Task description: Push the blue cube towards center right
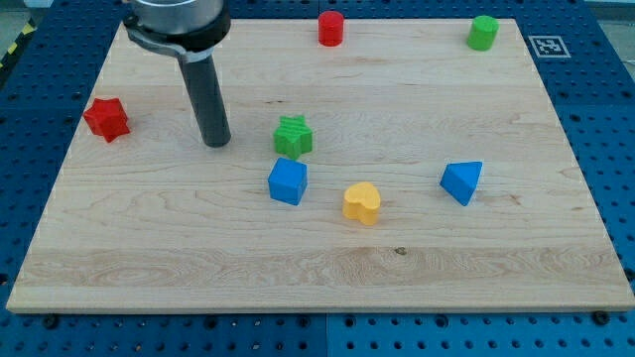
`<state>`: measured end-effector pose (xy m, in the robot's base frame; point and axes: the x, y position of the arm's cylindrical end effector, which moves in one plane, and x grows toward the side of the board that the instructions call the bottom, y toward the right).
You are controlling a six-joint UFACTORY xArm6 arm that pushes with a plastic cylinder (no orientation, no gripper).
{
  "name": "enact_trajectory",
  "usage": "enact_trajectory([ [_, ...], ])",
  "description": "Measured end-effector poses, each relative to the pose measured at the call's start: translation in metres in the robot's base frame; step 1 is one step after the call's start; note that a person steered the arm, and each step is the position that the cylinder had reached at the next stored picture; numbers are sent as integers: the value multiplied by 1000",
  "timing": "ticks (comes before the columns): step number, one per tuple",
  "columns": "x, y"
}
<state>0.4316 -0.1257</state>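
While the dark rod stands over the upper left part of the light wooden board (327, 268), the layout is this:

My tip: (215, 143) the rod's lower end rests on the board, up and to the view's left of the blue cube, well apart from it and touching no block.

Jaws: the arm ends in a plain rod, so there is no opening or closing to tell.

Blue cube: (288, 181) a small blue cube-shaped block lying slightly left of the board's middle, down and to the view's right of my tip.

Green star: (293, 136) a small green star-shaped block just above the blue cube, near it, and level with my tip on its right.

Yellow heart: (362, 202) a small yellow heart-shaped block to the right of the blue cube and a little lower, apart from it.

Blue triangle: (461, 181) a blue wedge-like block towards the view's right, level with the blue cube.

Red star: (106, 119) a red star-shaped block near the left edge.

Red cylinder: (330, 28) at the top edge, near the middle.

Green cylinder: (483, 32) in the top right corner.
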Motion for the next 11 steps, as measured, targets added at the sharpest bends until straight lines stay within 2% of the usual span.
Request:
enact_trajectory([
  [2,36,6],
  [4,77,50],
  [7,56,95],
  [8,61,128],
  [10,32,151],
  [11,32,173],
])
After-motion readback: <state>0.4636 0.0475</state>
